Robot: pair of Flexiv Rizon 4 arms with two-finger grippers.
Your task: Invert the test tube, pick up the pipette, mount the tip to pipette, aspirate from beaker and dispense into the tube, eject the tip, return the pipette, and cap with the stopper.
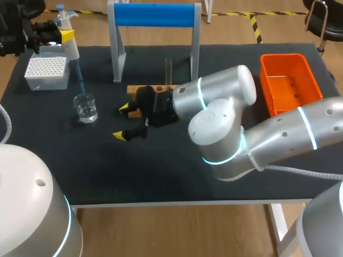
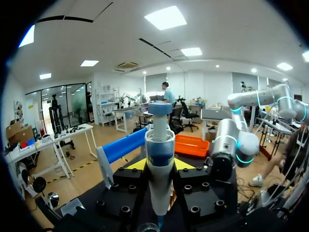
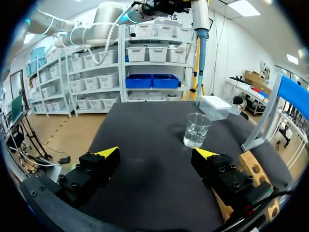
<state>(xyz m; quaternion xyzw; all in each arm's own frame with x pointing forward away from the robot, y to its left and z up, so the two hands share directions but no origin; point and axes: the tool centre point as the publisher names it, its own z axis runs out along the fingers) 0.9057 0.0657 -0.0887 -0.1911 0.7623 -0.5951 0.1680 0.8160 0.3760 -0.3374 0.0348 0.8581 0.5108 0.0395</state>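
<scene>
Aloft, pipette [image 1: 69, 45] in left hand [image 2: 159, 166], its tip [image 1: 79, 80] just above beaker [image 1: 86, 107].

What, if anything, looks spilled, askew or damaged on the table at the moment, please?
Nothing stands out. The beaker stands upright with its liquid inside, and the tip of the pipette is just above it. The test tube is upright at the wooden rack, and the tip box and orange bin look intact.

Orange bin [image 1: 283, 57], blue-barred stand [image 1: 154, 15].
</scene>
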